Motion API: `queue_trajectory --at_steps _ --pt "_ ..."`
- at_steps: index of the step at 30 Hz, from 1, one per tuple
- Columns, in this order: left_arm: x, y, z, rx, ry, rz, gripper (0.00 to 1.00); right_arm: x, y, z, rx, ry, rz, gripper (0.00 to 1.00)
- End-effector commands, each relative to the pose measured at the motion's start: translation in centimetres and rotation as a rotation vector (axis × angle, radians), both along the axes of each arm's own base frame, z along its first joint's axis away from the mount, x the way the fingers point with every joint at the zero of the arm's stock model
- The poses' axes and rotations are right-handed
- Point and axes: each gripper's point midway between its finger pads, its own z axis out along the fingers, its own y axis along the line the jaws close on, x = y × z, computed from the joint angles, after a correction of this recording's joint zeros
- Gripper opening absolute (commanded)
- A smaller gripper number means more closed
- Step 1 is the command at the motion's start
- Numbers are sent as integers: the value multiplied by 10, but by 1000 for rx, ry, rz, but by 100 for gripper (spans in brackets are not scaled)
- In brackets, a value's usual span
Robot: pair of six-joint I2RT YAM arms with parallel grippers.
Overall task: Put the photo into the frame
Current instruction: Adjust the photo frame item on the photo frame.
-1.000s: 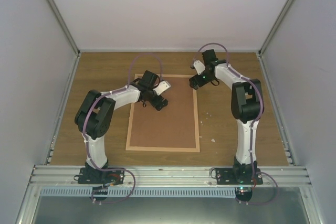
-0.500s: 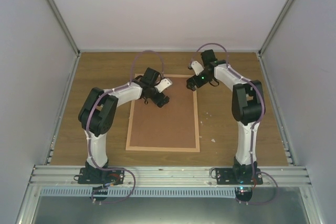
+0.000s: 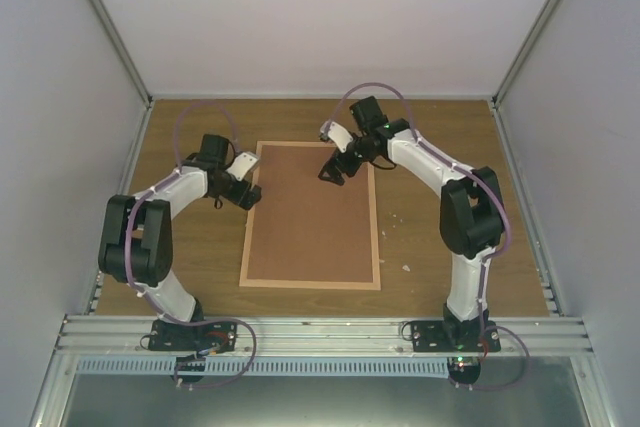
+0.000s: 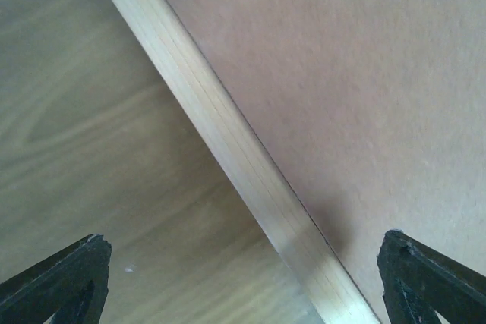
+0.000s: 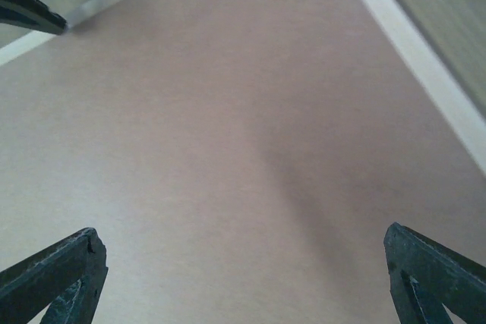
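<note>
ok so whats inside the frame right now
A plain brown backing board fills the frame from rail to rail, lying flat. Anything beneath the board, photo included, is covered and cannot be seen.

Left arm [image 3: 180, 184] and right arm [image 3: 422, 156]: white links, black joints, looping purple cables, black wedge-shaped fingertips [image 4: 64, 278], black bases

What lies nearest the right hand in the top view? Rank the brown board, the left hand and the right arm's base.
1. Brown board: directly beneath the right hand.
2. Left hand: at the board's left edge.
3. Right arm's base: near edge, bottom right.
</note>
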Motion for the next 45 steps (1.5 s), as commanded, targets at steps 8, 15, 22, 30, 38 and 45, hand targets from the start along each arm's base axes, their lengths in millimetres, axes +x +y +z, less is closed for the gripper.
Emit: queue_trajectory --at_steps 8,15,22,30,38,45 --pt "-36 -3 -48 59 95 -36 95 -38 37 -9 34 40 149 100" --pt "-50 -8 -74 141 134 -59 95 -55 50 -17 55 49 215 95" --pt "-48 -11 -55 46 143 -63 96 -85 70 -41 19 27 307 77" --pt "-38 -22 14 -71 22 -108 99 -122 78 -45 20 38 378 77" --pt "-88 1 2 -15 45 -165 99 -166 104 -37 23 30 479 78" --pt "-128 7 -20 31 100 -210 99 -171 107 -31 40 37 485 78"
